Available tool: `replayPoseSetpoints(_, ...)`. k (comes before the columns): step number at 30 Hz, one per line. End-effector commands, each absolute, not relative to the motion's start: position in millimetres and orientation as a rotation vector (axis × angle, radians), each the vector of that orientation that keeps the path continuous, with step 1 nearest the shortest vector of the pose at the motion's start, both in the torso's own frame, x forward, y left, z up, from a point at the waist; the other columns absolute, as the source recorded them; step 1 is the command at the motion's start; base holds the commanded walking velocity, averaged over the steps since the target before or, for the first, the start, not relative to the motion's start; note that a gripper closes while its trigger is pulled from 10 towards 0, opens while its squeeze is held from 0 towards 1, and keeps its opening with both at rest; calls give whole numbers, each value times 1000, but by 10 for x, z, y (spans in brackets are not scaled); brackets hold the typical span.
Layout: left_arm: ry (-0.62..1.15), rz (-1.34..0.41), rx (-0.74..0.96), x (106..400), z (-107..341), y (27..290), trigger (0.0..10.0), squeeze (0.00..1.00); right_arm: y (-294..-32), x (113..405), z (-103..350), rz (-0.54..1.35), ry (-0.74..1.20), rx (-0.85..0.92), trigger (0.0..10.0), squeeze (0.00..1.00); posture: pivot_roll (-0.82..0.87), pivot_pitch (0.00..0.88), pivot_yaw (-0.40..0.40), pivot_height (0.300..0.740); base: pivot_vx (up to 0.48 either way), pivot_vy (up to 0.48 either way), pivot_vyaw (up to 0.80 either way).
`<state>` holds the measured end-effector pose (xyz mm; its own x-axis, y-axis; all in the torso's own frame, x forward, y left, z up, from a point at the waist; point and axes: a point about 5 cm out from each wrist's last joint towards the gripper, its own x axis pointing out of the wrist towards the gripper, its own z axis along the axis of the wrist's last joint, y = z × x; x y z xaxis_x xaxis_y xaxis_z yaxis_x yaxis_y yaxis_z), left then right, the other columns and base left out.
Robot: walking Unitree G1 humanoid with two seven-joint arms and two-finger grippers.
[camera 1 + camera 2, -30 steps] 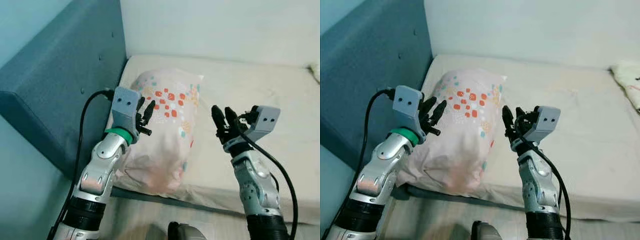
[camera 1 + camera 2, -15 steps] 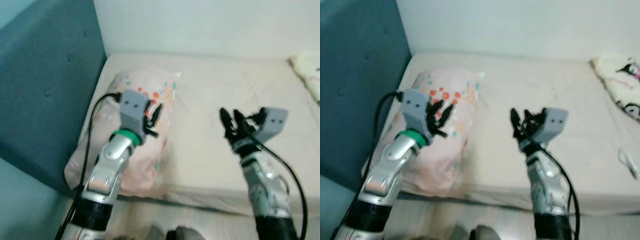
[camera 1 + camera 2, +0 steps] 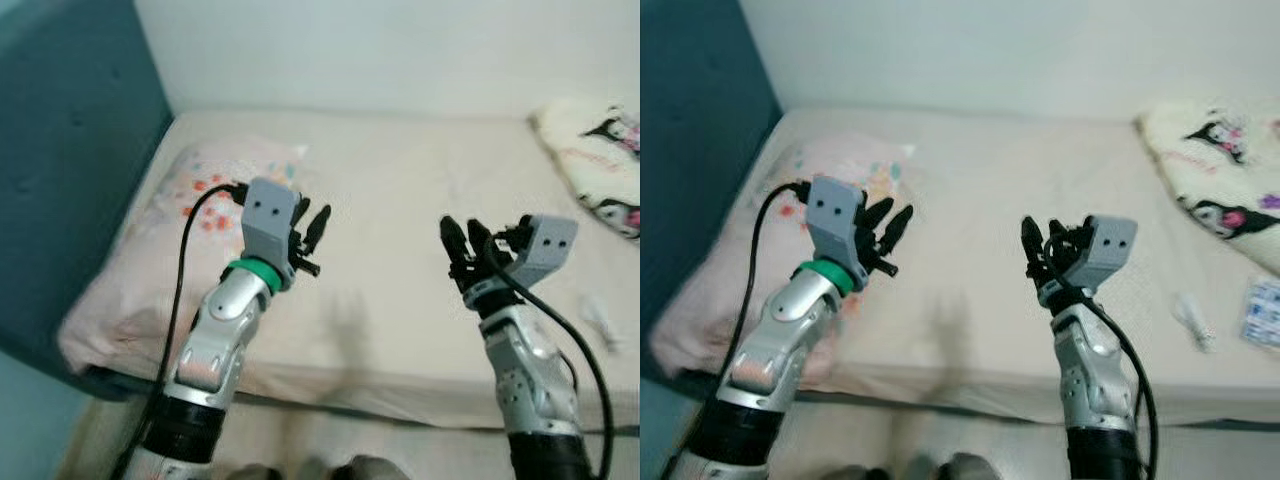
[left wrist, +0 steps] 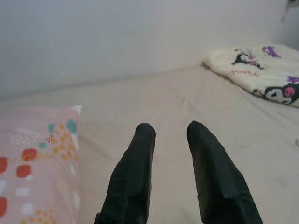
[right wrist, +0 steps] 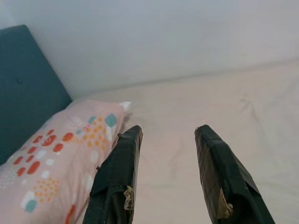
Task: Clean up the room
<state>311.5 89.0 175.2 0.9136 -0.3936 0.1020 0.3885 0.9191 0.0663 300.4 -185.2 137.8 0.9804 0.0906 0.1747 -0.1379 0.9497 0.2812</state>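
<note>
Left gripper (image 3: 310,232) raised over the bed (image 3: 420,200), fingers apart, empty. Right gripper (image 3: 460,243) raised at like height, fingers apart, empty. Neither touches the bedding.

Largest to smallest:
- Bed: cream sheet, runs wall to wall; dark blue headboard (image 3: 60,130) at its left end.
- Pink pillow (image 3: 150,250) with orange and teal spots lies flat against the headboard, beside and behind the left arm.
- Cream blanket with black cartoon figures (image 3: 1210,190) bunched at the bed's far right corner, well apart from the pillow.
- Small white item (image 3: 1192,318) and a blue-and-white packet (image 3: 1262,312) on the sheet, right of the right gripper; too blurred to identify.

View differences: left wrist view shows pillow (image 4: 32,163) and blanket (image 4: 257,70) together; right wrist view shows pillow (image 5: 56,158) and headboard (image 5: 28,84).
</note>
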Motion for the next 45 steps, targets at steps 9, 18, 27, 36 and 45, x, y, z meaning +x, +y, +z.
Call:
replayPoseSetpoints(9,-91,-399,44,3106,1692,895,10000,0,-1855,2979,1304,110,-132,290,10000,0,-99,21,28,725,0,-361,0)
replayPoseSetpoints(18,-90,-400,45,3110,1695,900,10000,0,-1862,2978,1295,101,-131,294,10000,0,-101,21,31,725,0,-356,0)
replayPoseSetpoints(27,-90,-402,45,3112,1694,897,10000,0,-1867,2974,1286,95,-128,294,10000,0,-101,22,34,725,0,-351,0)
replayPoseSetpoints(36,-88,-402,45,3112,1694,896,10000,0,-1868,2971,1280,94,-128,293,10000,0,-100,24,35,725,0,-350,0)
replayPoseSetpoints(45,-88,-403,45,3114,1694,897,10000,0,-1866,2971,1277,92,-127,293,10000,0,-101,24,36,725,0,-348,0)
